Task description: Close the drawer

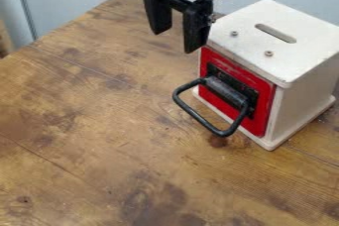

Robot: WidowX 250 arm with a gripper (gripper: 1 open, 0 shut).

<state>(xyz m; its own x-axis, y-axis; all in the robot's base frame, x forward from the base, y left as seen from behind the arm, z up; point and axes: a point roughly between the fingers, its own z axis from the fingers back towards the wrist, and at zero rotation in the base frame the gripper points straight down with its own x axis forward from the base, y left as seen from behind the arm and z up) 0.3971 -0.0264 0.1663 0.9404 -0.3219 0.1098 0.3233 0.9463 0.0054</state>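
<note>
1. Table (93, 141): worn brown wood with dark stains and visible grain; it fills most of the frame from the lower left up to the upper centre.
2. Wooden box (284, 61): pale cube at the right of the frame, standing on the table. Its top face has a long slot and two small dark screw heads.
3. Drawer (259, 96): red front panel set in the face of the box that looks toward the lower left. The red panel appears nearly flush with the pale frame around it; whether it is fully seated I cannot tell from this angle.
4. Black plate (232, 89): mounted on the red front, centre-left of the panel.
5. Handle (201, 111): large black loop jutting from the plate, outward toward the lower left. Its far end is raised above the table surface.
6. Gripper (177, 22): black, upper centre of the frame, pointing downward. Its two fingers (195, 28) are spread with a clear gap between them and nothing is held in that gap.
7. The gripper hangs above the table just left of the box's upper left edge, and is apart from the handle and the drawer front.
</note>
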